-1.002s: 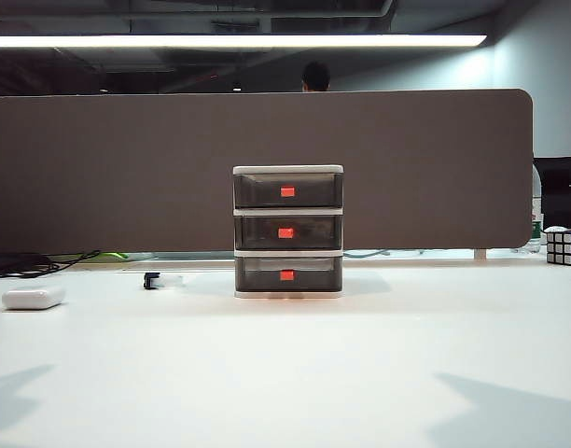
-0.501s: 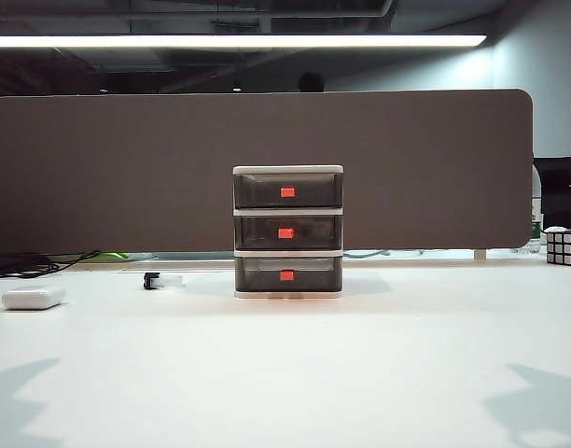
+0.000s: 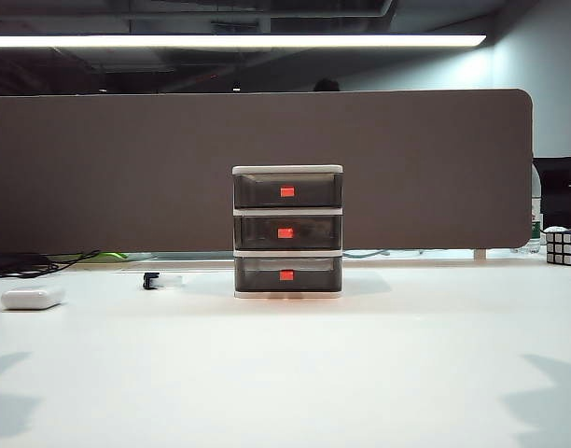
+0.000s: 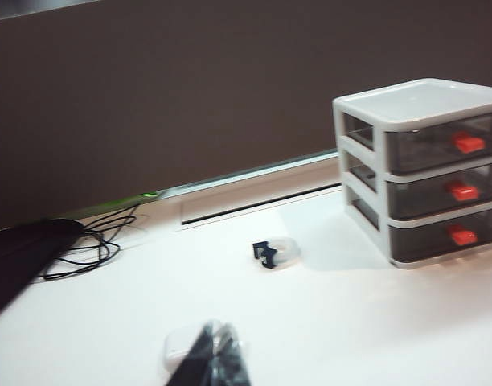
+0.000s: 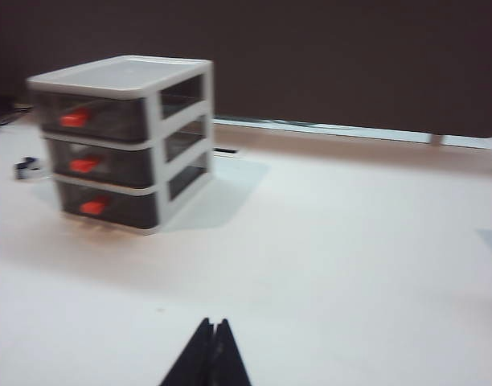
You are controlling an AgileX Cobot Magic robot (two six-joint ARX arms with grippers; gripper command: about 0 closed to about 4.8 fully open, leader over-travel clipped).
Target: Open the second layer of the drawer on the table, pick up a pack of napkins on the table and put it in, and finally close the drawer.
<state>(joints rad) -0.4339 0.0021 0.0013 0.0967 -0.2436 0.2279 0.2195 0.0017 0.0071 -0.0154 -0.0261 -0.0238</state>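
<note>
The drawer (image 3: 287, 231) stands at the middle of the table (image 3: 285, 373), all 3 trays shut. The second layer (image 3: 287, 231) shows its red handle (image 3: 285, 232). No pack of napkins is visible. The left gripper (image 4: 216, 362) and right gripper (image 5: 207, 358) have their fingers pressed together, holding nothing, well short of the drawer. Risk: closed fingers cannot hook the small handle and may push the light cabinet backward.

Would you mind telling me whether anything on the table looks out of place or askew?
Nothing stands out. The drawer stands square with all three trays shut, including the second layer. The left gripper and right gripper are both shut, away from it.
</note>
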